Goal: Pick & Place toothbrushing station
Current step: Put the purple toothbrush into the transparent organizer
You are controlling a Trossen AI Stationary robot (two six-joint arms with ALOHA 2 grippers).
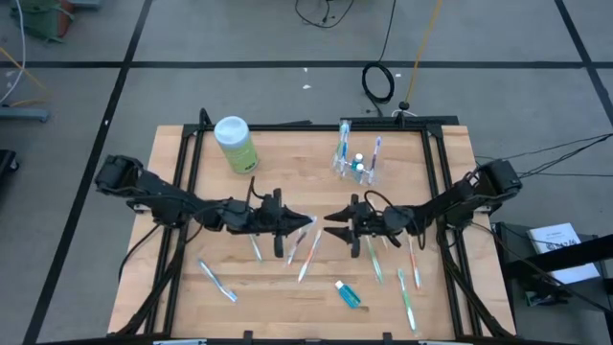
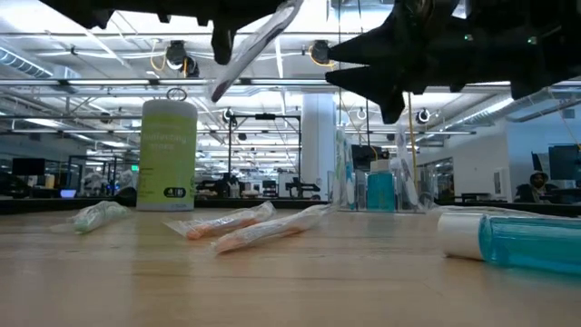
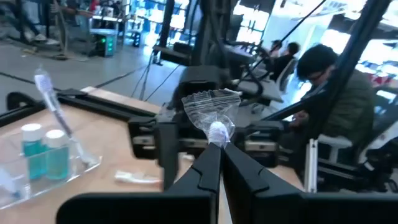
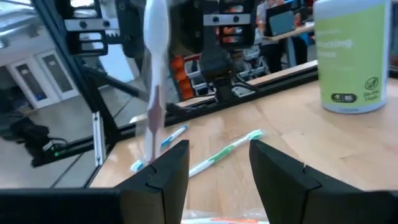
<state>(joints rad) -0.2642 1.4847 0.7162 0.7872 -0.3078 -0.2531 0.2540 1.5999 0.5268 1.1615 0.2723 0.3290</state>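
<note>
My left gripper (image 1: 295, 226) hovers over the table's middle, shut on a white toothbrush in a clear wrapper (image 2: 257, 47). My right gripper (image 1: 330, 223) faces it from the right, a short gap away, open with nothing between its fingers (image 4: 219, 158). The clear cup (image 1: 356, 165) stands at the far side, upright, with toothbrushes and small blue tubes in it. Several wrapped toothbrushes (image 1: 306, 254) lie flat on the wood below and around both grippers. A blue toothpaste tube (image 1: 350, 293) lies near the front edge. My left gripper pinches the wrapped toothbrush between its two fingertips (image 3: 208, 163), near one end (image 3: 216, 133). The wrapper's crinkled end (image 3: 211, 104) sticks out past the fingers. The fingers come in level from the table's left. The rest of the brush (image 4: 152, 87) slants down below the gripper, clear of the table.
A light-green canister with a white lid (image 1: 235, 144) stands at the far left of the wooden top. Black frame rails (image 1: 182, 182) run along the table's left and right sides. People sit at desks in the room beyond the table.
</note>
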